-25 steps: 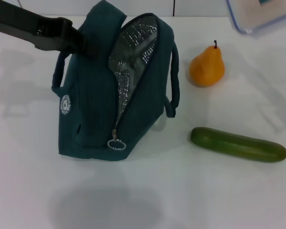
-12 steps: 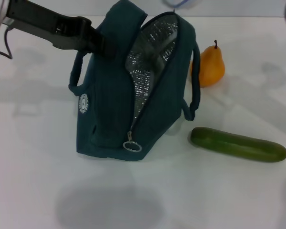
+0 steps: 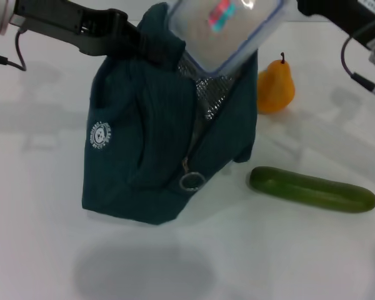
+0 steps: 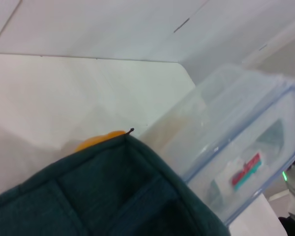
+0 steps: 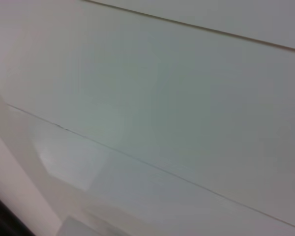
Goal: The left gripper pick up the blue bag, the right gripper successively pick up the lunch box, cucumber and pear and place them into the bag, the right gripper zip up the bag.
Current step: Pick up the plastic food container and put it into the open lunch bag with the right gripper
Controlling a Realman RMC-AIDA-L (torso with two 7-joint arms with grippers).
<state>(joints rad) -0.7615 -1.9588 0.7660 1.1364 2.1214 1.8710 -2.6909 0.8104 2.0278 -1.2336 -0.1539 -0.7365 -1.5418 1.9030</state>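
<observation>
Nearest, at about four o'clock in the head view, the cucumber [image 3: 312,189] is seen lying on the white table [image 3: 44,237], untouched. Just past it, at two o'clock, the pear [image 3: 275,86] stands upright, close behind the bag's far corner; its stem tip also shows in the left wrist view over the fabric edge. At the centre, the blue bag [image 3: 150,150] is held up with its zip undone and foil lining exposed. Its top edge at eleven o'clock is pinched by the left gripper [image 3: 144,47], clenched on the fabric. Above the opening, at twelve o'clock, the lunch box [image 3: 225,25] is tilted with a lower corner at the bag's mouth; it is not yet fully inside. The right gripper [image 3: 300,7] is partly seen at one o'clock, at the box's edge, and it grasps the box. By this judgement, the bag pick-up is done, the first insertion is under way, and cucumber, pear and zipping remain.
</observation>
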